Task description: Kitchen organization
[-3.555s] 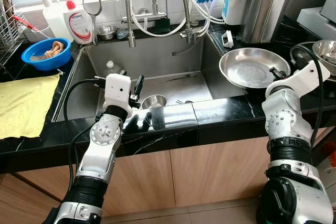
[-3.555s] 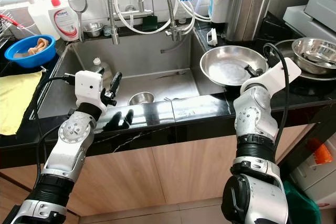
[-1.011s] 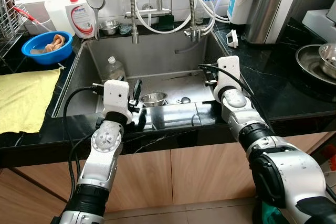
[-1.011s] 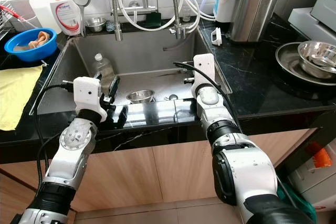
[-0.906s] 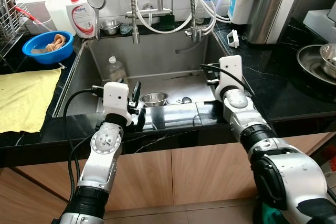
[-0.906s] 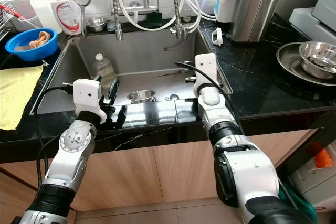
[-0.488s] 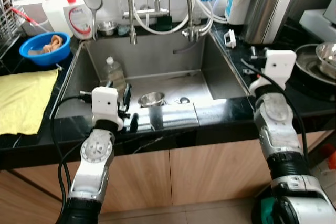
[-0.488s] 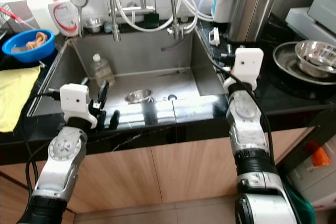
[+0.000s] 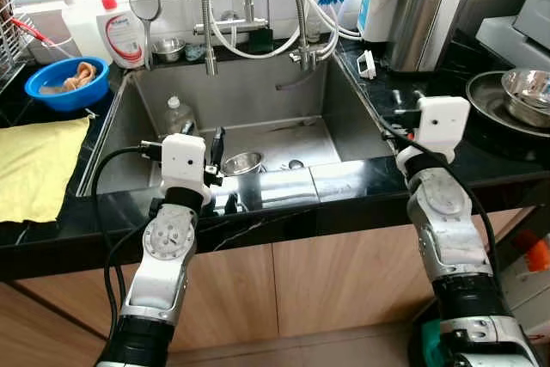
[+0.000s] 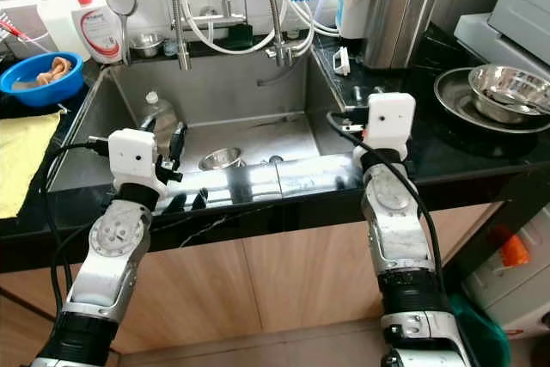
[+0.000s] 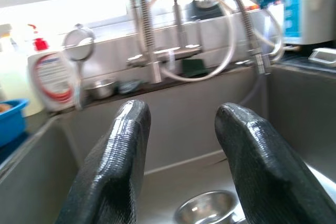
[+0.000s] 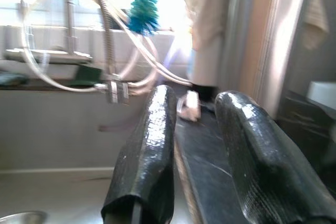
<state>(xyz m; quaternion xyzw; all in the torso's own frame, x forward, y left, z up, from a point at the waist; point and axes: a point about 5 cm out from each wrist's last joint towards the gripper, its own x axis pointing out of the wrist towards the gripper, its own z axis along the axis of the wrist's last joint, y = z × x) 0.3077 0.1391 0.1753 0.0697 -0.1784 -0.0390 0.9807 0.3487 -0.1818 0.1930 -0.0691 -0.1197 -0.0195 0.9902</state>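
we saw a black marble counter (image 9: 352, 180) wrapping around a steel sink (image 9: 258, 96), and in the sink lay a small steel bowl (image 9: 242, 163) and a clear plastic bottle (image 9: 176, 114). on the counter's left side lay a yellow cloth (image 9: 34, 165) with a blue bowl (image 9: 65, 84) behind it. on the right stood a wide steel pan (image 10: 460, 100) holding a steel bowl (image 10: 509, 85).

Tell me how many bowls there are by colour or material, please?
Blue plastic bowl: 1
Steel bowls: 3, one in the sink, one small on the back ledge, one on the right counter
Total: 4
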